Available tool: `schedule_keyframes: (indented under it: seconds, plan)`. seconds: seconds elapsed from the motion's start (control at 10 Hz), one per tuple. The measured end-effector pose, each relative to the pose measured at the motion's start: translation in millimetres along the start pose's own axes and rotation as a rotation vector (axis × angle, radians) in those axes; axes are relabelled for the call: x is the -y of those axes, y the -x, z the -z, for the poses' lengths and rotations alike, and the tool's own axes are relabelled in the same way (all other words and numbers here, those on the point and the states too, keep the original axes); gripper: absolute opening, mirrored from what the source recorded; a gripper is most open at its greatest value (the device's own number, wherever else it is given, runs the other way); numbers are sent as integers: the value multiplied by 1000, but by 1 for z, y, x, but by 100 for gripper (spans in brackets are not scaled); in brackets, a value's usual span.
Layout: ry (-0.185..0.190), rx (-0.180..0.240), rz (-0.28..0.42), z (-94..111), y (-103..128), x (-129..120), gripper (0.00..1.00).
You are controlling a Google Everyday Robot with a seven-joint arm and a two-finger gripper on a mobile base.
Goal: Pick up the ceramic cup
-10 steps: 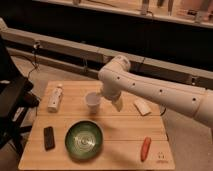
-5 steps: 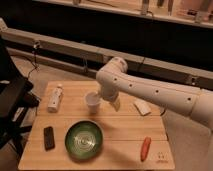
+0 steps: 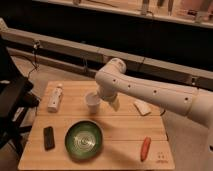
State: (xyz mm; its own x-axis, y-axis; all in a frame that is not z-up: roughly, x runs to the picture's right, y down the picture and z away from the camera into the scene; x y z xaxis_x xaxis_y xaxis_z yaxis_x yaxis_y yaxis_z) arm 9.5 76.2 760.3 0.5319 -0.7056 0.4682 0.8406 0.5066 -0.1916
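Note:
The ceramic cup (image 3: 92, 101), small, white and handleless, stands upright on the wooden table (image 3: 125, 125) a little left of its middle. My white arm reaches in from the right and bends down over the table. Its gripper (image 3: 113, 103) hangs just right of the cup, close beside it and well above the wood. The gripper is open and holds nothing, and the arm hides most of it.
A white bottle (image 3: 55, 97) lies at the table's left. A green bowl (image 3: 84, 140) sits near the front, with a black bar (image 3: 48, 137) to its left. An orange-red stick (image 3: 145, 148) lies front right, a white object (image 3: 142, 107) behind it. A black chair (image 3: 12, 100) stands left of the table.
The arm has shifted slightly to the left, bringing the gripper nearer to the cup. The cup and the other things have not moved.

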Motion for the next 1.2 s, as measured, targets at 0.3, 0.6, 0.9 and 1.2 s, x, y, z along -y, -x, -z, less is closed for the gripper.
schedule_keyframes:
  seconds: [0.3, 0.6, 0.9, 1.2]
  plan:
    - [-4, -2, 24, -7, 0, 2, 80]
    - [-6, -5, 29, -12, -1, 2, 80]
    - [-10, -7, 38, -20, -2, 3, 80]
    - [-11, -10, 43, -24, -4, 3, 80]
